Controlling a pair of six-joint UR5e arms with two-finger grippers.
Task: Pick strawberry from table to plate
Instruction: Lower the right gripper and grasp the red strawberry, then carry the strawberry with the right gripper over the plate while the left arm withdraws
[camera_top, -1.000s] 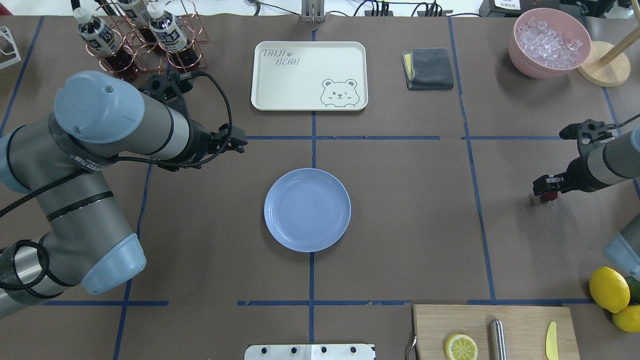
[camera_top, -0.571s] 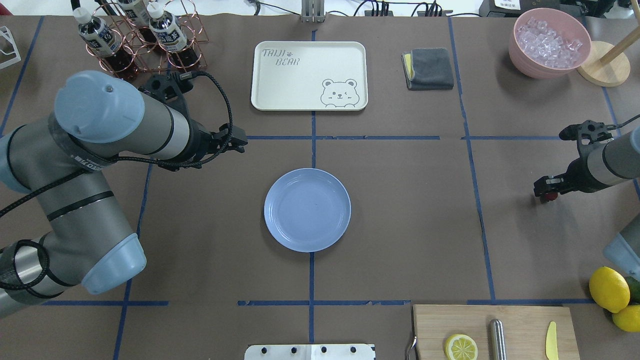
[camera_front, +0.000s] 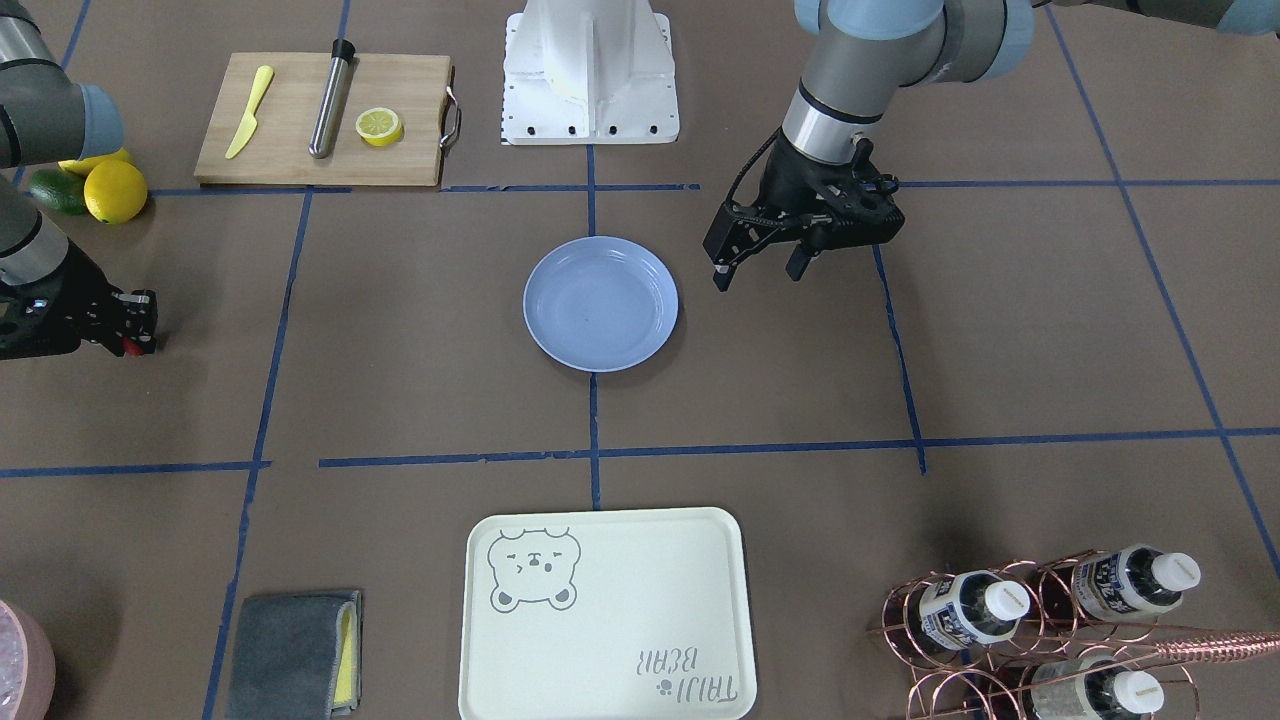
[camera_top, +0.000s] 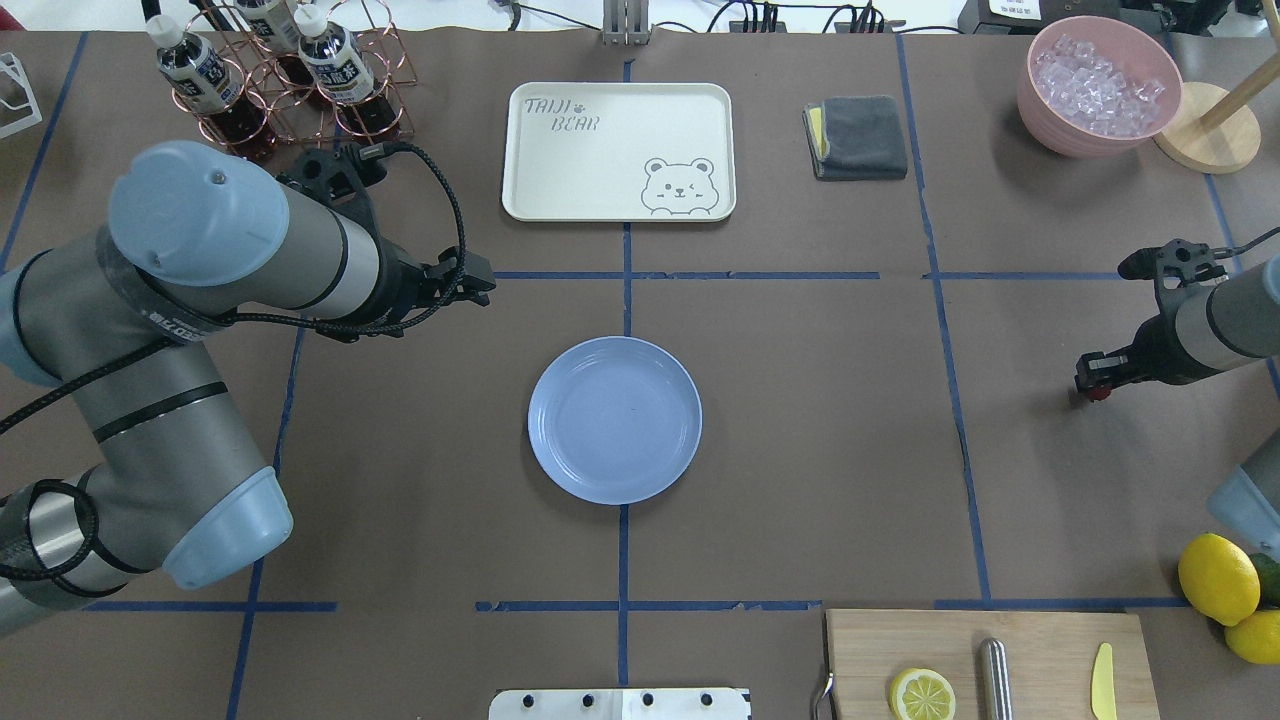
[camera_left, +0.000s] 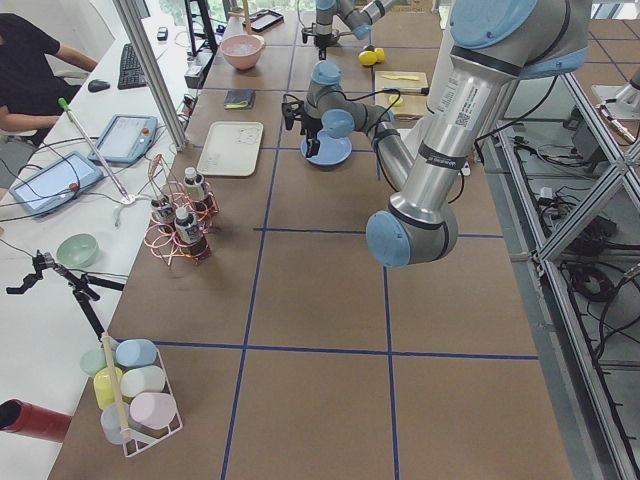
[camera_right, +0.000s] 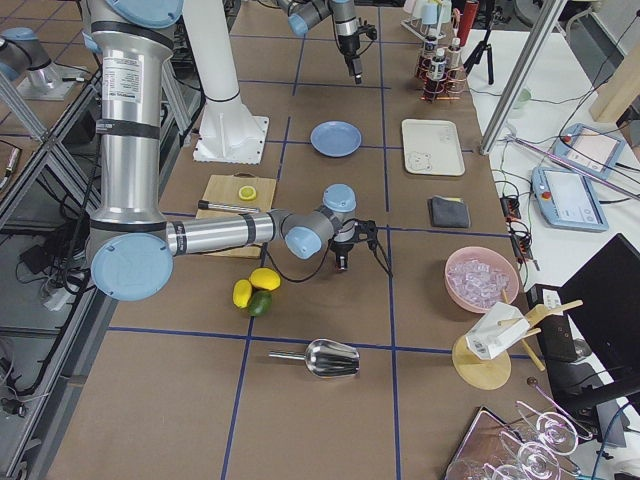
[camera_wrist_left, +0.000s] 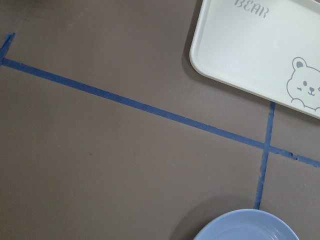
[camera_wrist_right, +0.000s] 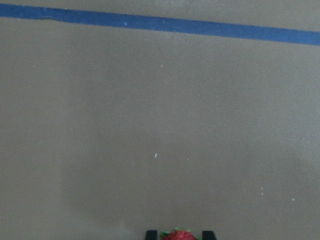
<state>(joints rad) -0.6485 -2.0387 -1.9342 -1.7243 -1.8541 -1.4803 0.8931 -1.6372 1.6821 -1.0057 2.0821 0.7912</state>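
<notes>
The strawberry (camera_top: 1101, 392) is a small red berry low over the brown table (camera_top: 820, 420) at the far right. My right gripper (camera_top: 1092, 377) is down around it. The right wrist view shows the strawberry (camera_wrist_right: 176, 234) wedged between the two black fingertips (camera_wrist_right: 151, 233), so the gripper is shut on it. From the front, the strawberry (camera_front: 130, 347) peeks out under the right gripper (camera_front: 135, 322). The light-blue plate (camera_top: 615, 420) lies empty at the table's centre, far to the left of the berry. My left gripper (camera_front: 760, 270) hovers open beside the plate (camera_front: 600, 303), holding nothing.
A cream bear tray (camera_top: 618, 150) lies behind the plate, with a grey cloth (camera_top: 857, 137) and a pink bowl of ice (camera_top: 1098, 85) to its right. A bottle rack (camera_top: 280, 70) stands back left. A cutting board (camera_top: 985, 665) and lemons (camera_top: 1218, 578) are near right.
The right gripper's fingers have drawn in around the strawberry, which stays in the same spot. The left arm has not moved.
</notes>
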